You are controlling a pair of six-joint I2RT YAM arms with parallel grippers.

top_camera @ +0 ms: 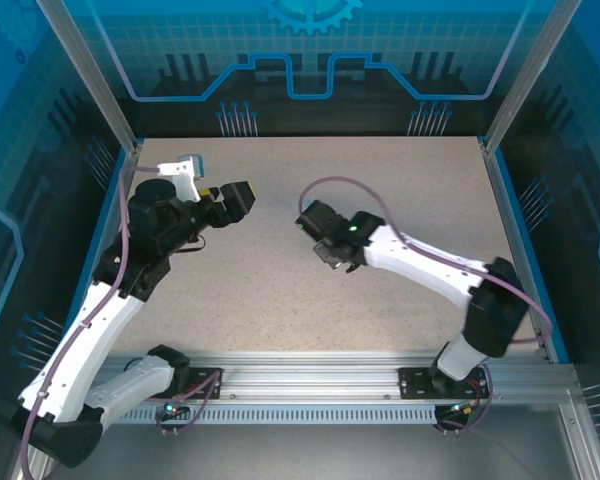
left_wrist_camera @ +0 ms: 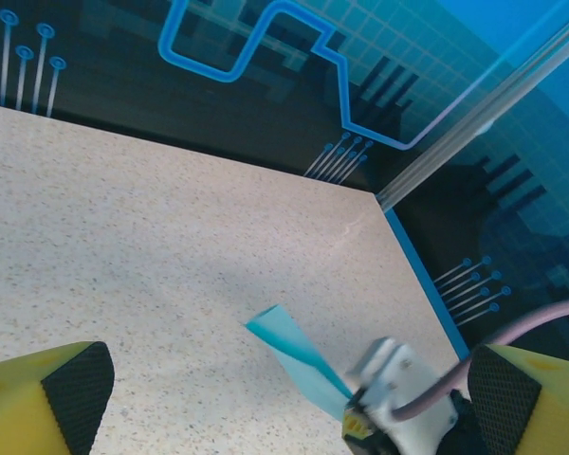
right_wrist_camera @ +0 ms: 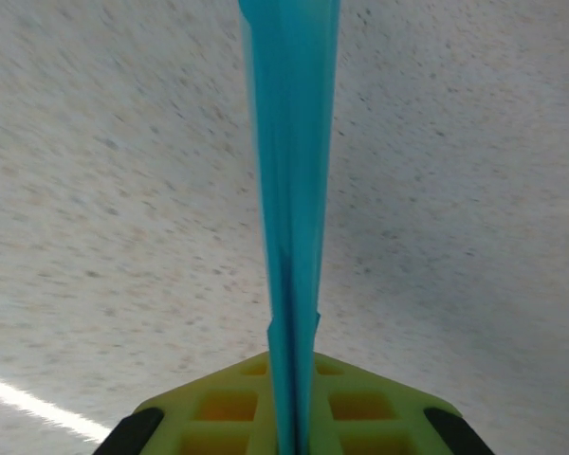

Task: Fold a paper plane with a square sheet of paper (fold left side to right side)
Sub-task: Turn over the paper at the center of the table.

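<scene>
Right wrist view: right hand [right_wrist_camera: 292, 408] pinched tight on the folded blue paper [right_wrist_camera: 289, 142], held edge-on, apparently off the tabletop [right_wrist_camera: 123, 190]. Its long axis runs straight out from the fingers. Left hand [top_camera: 237, 197] is wide open & empty, w/ the paper just ahead, toward its right finger. Left looks free to reach in.

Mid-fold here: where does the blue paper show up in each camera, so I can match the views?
Top external: too thin to make out; look at the right fingers near the picture's centre.
Left wrist: blue paper, a strip at lower centre, running up-left from those fingers.
Right wrist: vertical band down the middle, top edge to the shut yellow fingers.
Shared landmark: the right fingers clamping it.
</scene>
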